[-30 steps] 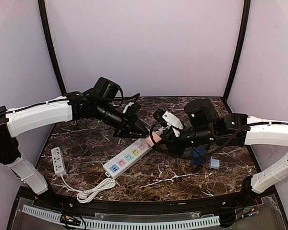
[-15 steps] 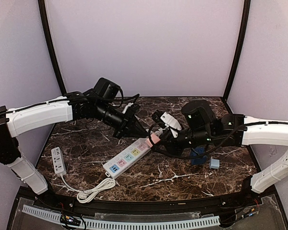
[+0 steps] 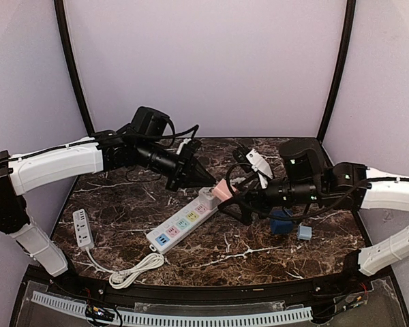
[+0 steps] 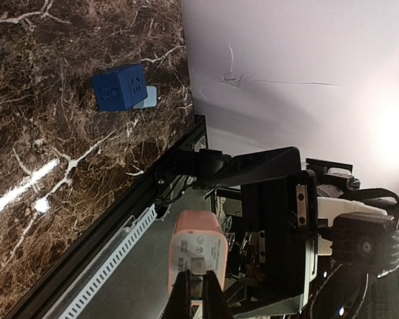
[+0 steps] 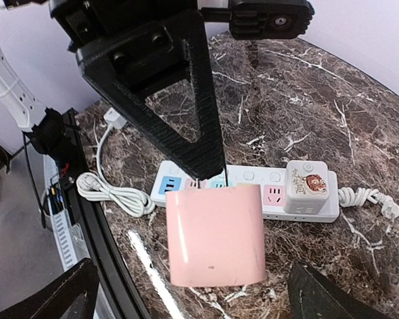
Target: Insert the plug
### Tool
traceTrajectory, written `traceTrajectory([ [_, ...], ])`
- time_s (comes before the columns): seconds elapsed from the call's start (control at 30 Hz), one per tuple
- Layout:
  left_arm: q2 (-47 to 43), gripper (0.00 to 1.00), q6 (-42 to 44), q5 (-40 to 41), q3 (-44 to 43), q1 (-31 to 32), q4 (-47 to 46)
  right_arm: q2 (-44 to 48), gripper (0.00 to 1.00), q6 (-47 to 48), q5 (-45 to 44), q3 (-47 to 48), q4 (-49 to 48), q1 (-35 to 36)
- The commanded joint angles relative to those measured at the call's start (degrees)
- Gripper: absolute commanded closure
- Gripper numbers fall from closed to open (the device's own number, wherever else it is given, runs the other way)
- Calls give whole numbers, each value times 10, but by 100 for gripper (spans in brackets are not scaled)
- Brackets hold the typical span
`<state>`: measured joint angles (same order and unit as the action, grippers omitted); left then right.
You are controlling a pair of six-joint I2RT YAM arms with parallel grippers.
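Overall light: My overhead view is evenly and softly lit, bright enough throughout; the pale walls [image 3: 204, 68] read lilac.
Shadows: I see only faint, soft-edged ones, such as beside the power strip [image 3: 184, 221].
Glare: The glossy marble desk [image 3: 259, 238] throws white streaks of reflected light in both wrist views.
Blown-out spot: In my left wrist view the wall glows warm and washed out near the right edge.
Focus: In my right wrist view the pink plug [image 5: 216, 232] is crisp, while the fingers [image 5: 60, 296] of the right hand [image 5: 196, 292] are dark blurs in the bottom corners.
Distortion: The black frame posts [image 3: 71, 68] bow at the overhead view's sides.
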<state>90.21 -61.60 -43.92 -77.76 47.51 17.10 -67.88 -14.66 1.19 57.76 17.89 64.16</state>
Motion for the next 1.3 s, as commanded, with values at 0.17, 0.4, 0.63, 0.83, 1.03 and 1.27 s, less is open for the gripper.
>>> traceTrajectory([
  [0.17,-26,99,-34,-12,10,-20,-109,114,1,-146,-18,-45,-34,-36],
  [0.4,-34,99,-79,-16,21,-37,-221,155,1,-324,30,-26,-40,-120],
  [0.63,-22,99,-138,-24,22,-39,-330,135,2,-384,93,27,-20,-175],
  [0.83,-17,99,-158,-27,20,-40,-357,105,9,-496,217,22,-78,-232],
  [1.03,-15,99,-183,-23,34,-40,-391,86,13,-554,258,5,-161,-232],
  [1.27,-6,99,-202,-16,35,-40,-408,68,19,-569,275,5,-229,-232],
])
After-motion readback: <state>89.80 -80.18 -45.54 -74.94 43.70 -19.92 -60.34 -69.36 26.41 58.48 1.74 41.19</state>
